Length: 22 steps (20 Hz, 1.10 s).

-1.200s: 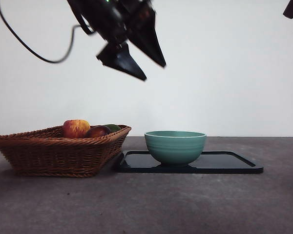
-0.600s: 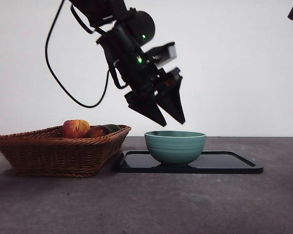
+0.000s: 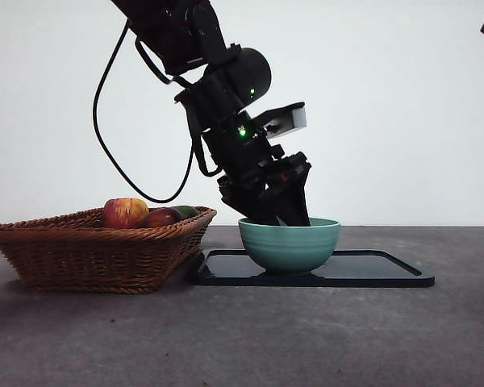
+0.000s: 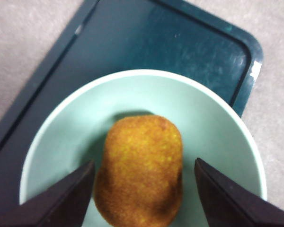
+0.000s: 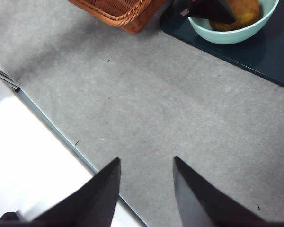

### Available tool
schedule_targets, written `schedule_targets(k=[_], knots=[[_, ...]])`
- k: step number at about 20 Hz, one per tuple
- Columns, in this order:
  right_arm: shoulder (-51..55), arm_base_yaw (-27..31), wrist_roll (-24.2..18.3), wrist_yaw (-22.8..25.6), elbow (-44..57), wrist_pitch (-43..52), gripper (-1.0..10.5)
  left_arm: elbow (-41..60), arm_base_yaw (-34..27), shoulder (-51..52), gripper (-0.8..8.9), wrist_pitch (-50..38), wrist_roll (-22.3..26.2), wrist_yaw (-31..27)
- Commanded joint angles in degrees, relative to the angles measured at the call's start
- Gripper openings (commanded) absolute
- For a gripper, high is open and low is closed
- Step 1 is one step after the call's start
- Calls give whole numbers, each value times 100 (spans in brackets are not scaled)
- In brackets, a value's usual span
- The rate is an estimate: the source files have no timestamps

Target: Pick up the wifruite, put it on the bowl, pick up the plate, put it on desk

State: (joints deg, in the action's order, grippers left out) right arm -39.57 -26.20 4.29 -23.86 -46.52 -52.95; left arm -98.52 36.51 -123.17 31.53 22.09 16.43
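Our left tool (image 4: 141,198) sits spread wide inside the teal-green ribbed ceramic bowl (image 4: 217,123), the small oval brown wifruite (image 4: 139,170) lying between its jaws, not yet grasped. We judge it best to close the left jaws on the fruit. The right tool (image 5: 146,189) waits open over the grey desk (image 5: 180,109).

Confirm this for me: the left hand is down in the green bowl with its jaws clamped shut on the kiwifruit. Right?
Not quite. The left hand is down in the bowl, but its jaws are open, standing apart on either side of the kiwifruit without gripping it. The fruit lies on the bowl's floor. The left wrist view shows this.
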Motion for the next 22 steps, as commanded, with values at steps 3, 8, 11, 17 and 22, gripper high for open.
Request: schedule_targets(k=[3,8,11,17,22], knots=[[-33,-31,-22,-15,-61,31,177,-164,59,-179,340,-103,129,-2],[-33,-31,-22,-15,-61,31,177,-162,63,-190,335,-92,129,-11],[-33,-31,-22,-17,-61,31,177,-162,63,-190,333,-72,129,-11],[-31,-31,-22,-17,-61,20,177,-162,63,-192,214,48,131,-11],[-31,-31,-24,-15,-61,20,177,-162,66,-192,188,61,79,-11]])
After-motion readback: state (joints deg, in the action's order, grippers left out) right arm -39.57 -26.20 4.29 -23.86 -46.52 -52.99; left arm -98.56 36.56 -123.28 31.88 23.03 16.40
